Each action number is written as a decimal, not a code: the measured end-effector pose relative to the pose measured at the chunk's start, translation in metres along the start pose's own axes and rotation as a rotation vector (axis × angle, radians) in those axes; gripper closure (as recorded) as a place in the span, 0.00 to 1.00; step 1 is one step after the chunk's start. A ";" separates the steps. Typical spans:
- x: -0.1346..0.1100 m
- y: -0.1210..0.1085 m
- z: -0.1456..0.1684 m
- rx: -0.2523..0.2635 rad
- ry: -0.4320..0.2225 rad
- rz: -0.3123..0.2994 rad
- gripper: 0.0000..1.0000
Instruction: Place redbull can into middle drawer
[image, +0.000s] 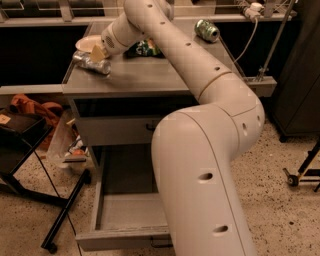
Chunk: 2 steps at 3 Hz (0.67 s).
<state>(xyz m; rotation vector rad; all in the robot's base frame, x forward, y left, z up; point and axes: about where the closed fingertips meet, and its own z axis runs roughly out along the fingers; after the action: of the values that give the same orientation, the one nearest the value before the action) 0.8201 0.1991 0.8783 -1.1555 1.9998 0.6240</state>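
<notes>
The redbull can (91, 63) lies on its side at the left end of the grey cabinet top (145, 75), silver and slim. My gripper (98, 53) is right above it and touching or nearly touching its upper side, at the end of my long white arm reaching from the right. The middle drawer (125, 238) is pulled out low down, its grey inside showing, partly hidden by my arm.
A white bowl (86, 43) stands just behind the can. A dark snack bag (146, 48) lies mid-top and a green can (207, 30) lies at the back right. The upper drawer front (112, 131) is shut. A black stand (65, 212) and clutter sit on the floor at the left.
</notes>
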 end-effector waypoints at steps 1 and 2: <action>-0.002 0.002 0.009 -0.013 0.017 -0.005 0.00; -0.003 0.003 0.015 -0.007 0.031 -0.001 0.00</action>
<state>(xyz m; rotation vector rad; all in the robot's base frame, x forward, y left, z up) 0.8242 0.2126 0.8718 -1.1768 2.0246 0.6172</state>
